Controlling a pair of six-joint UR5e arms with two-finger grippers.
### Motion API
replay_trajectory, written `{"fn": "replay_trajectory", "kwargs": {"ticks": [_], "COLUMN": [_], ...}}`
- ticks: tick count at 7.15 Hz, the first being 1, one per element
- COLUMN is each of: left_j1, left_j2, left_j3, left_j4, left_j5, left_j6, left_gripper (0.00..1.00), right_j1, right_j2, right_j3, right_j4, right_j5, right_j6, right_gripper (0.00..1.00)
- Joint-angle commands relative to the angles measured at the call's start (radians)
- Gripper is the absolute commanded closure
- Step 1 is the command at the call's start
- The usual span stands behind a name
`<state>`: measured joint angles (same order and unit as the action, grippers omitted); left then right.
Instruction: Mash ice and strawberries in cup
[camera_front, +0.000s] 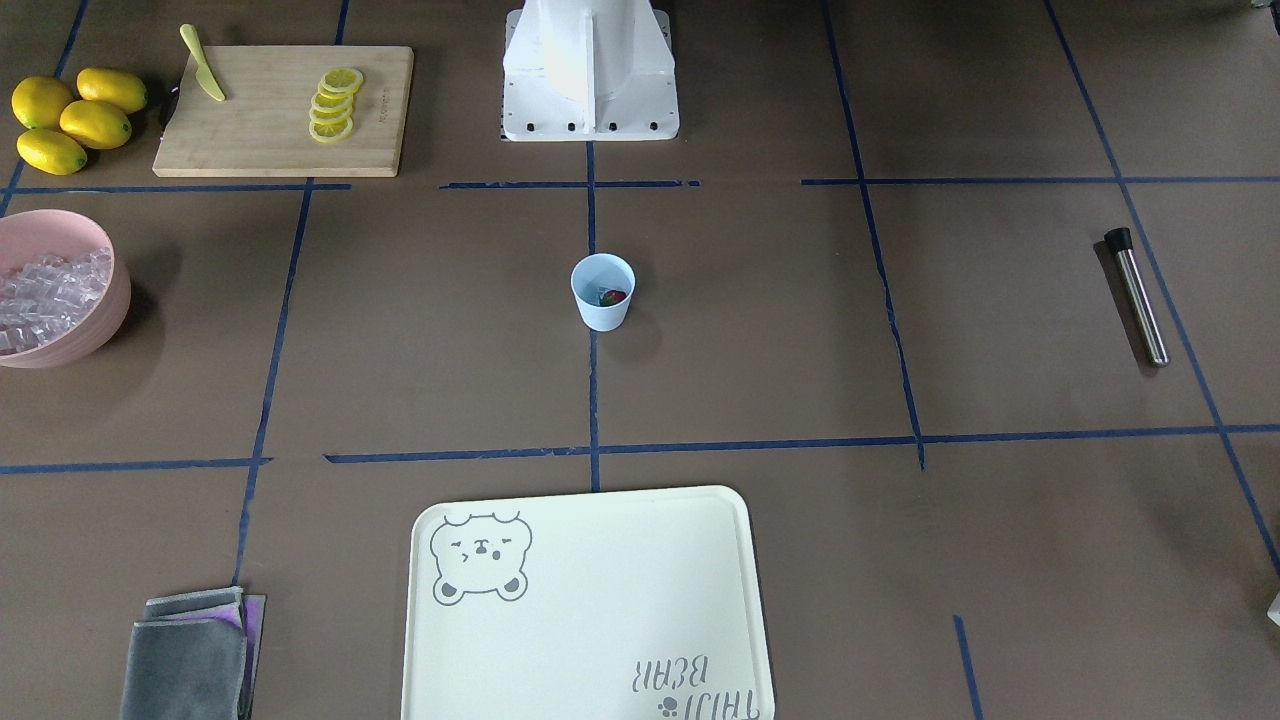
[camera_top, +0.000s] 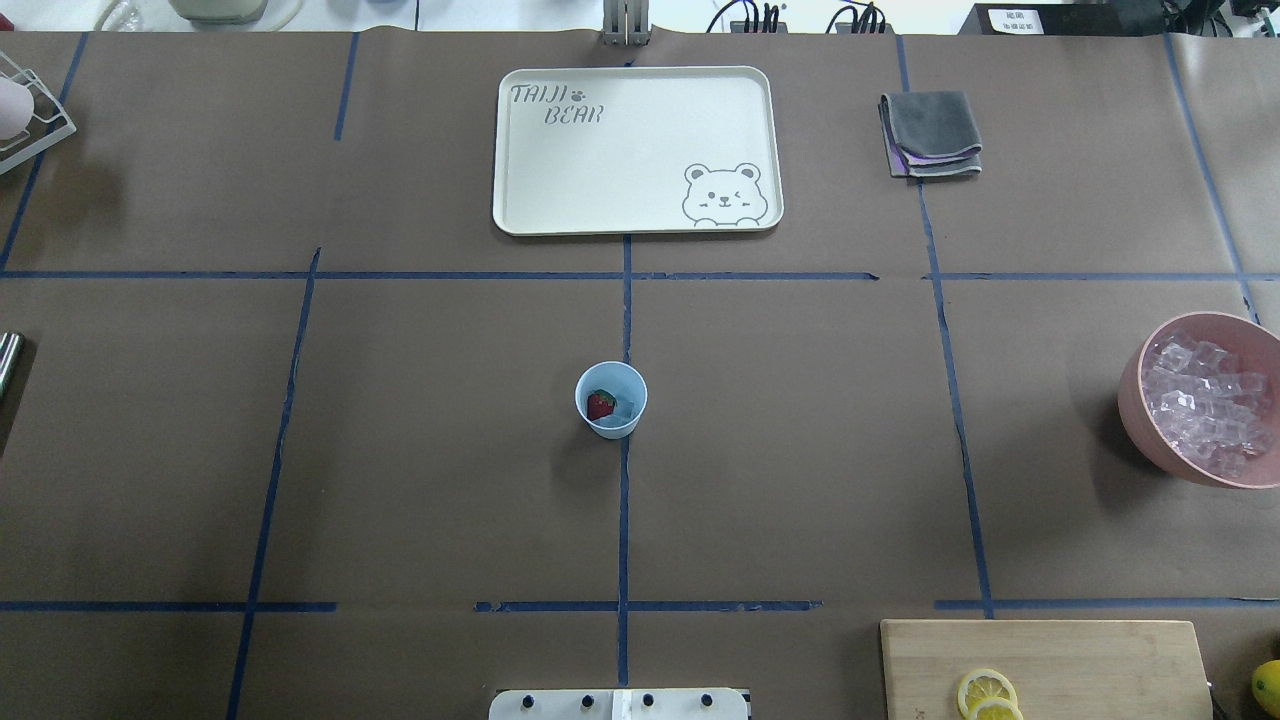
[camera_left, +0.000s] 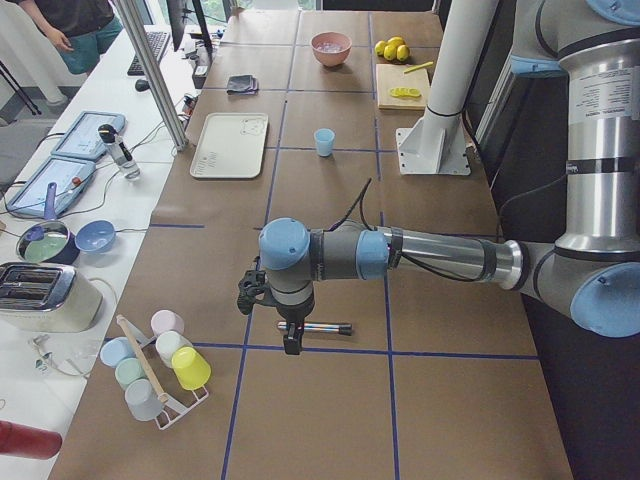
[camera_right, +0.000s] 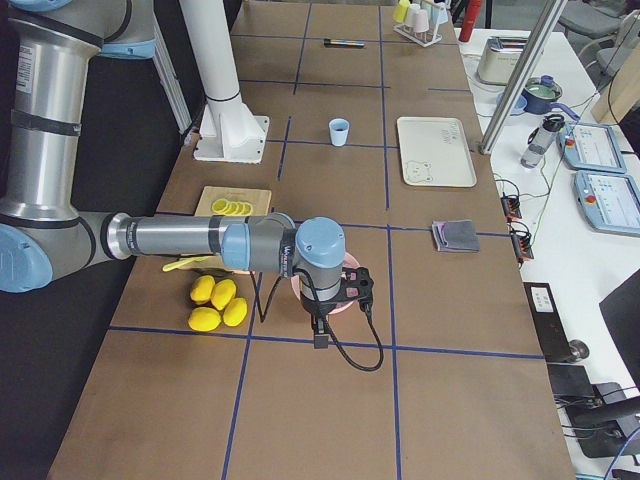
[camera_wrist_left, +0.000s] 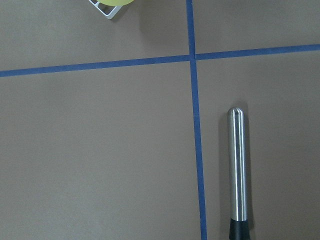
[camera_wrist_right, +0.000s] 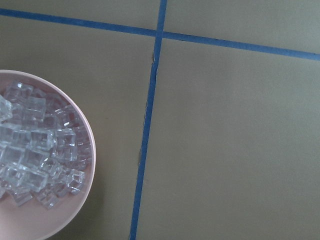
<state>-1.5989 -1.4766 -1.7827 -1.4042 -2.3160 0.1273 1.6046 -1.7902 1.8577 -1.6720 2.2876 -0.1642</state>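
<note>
The pale-blue cup (camera_top: 611, 400) stands upright at the table's centre, also visible from the front (camera_front: 603, 292). Inside it lies a red strawberry (camera_top: 600, 404) with a pale piece of ice beside it. More ice (camera_wrist_right: 35, 160) fills the pink bowl (camera_top: 1135, 400) on the robot's right. In the exterior left view the left gripper (camera_left: 291, 348) hangs high above a steel muddler (camera_wrist_left: 236, 165) with a black end. The exterior right view has the right gripper (camera_right: 320, 342) hanging beside the pink bowl. I cannot tell whether either gripper is open or shut, and no fingers show in the wrist views.
A wooden board (camera_front: 260, 140) carries lemon slices (camera_front: 335, 105) and a yellow knife (camera_front: 203, 63), with whole lemons (camera_front: 70, 120) beside it. A cream tray (camera_top: 600, 170) and a folded grey cloth (camera_top: 930, 132) lie on the far side. A rack of cups (camera_left: 155, 365) stands near the left arm.
</note>
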Motion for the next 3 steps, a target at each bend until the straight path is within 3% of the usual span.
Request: {"fn": "replay_trajectory", "kwargs": {"ticks": [1, 3], "left_j1": [0.003, 0.005], "left_j2": [-0.011, -0.005], "left_j3": [0.0, -0.015], "left_j4": [-0.004, -0.015], "left_j5": [-0.016, -0.016], "left_j6": [0.006, 0.008], "left_gripper": [0.0, 0.0], "right_j1": [0.0, -0.002], "right_j2": [0.0, -0.006], "right_j3": [0.0, -0.003], "right_j4": [0.0, 0.0], "right_j5": [0.0, 0.001], "right_j6": [0.0, -0.002], "right_gripper": [0.0, 0.0]}}
